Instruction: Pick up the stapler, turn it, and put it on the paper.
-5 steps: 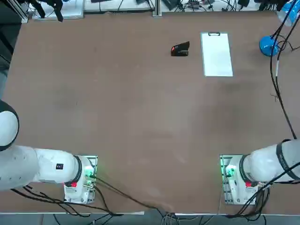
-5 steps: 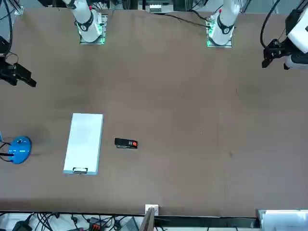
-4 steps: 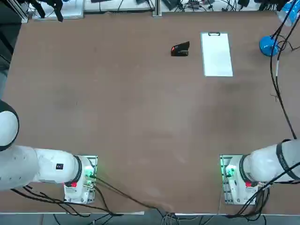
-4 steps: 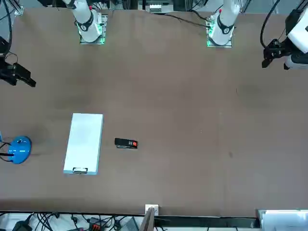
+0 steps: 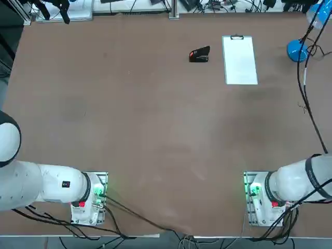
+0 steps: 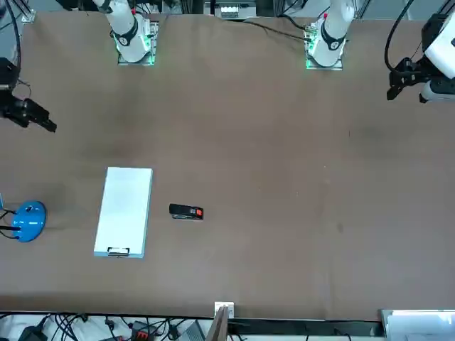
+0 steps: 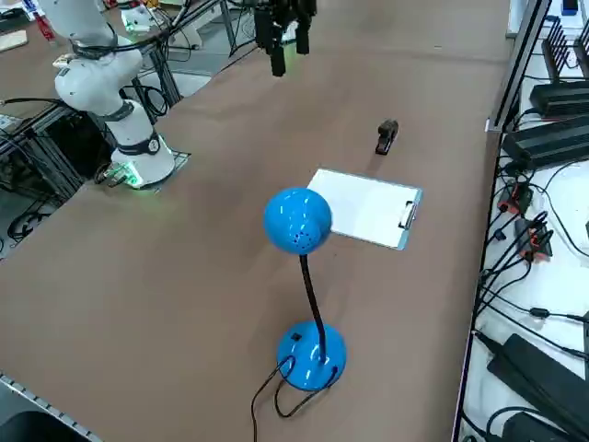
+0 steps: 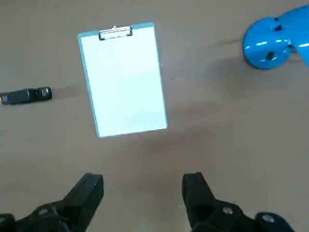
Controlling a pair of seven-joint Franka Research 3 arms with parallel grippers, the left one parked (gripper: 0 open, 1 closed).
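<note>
black and spread wide with nothing between them, the jaws of the right gripper [image 8: 142, 193] hang high above the bench [image 5: 155, 129], over bare brown surface near the plain short edge of the paper [image 8: 123, 79]. outward from there, the white sheet lies flat with its dark clip on the far short edge, and the stapler [image 5: 199, 54] sits just beside its long side, apart from it, on the side away from the blue lamp [image 7: 302, 267]. the stapler looks small, rigid and fairly dense, likely hard plastic over metal, so somewhat slick; its hinged top may give under pressure. a pinch across its narrow width near mid-length seems safest, keeping it balanced for the turn.
</note>
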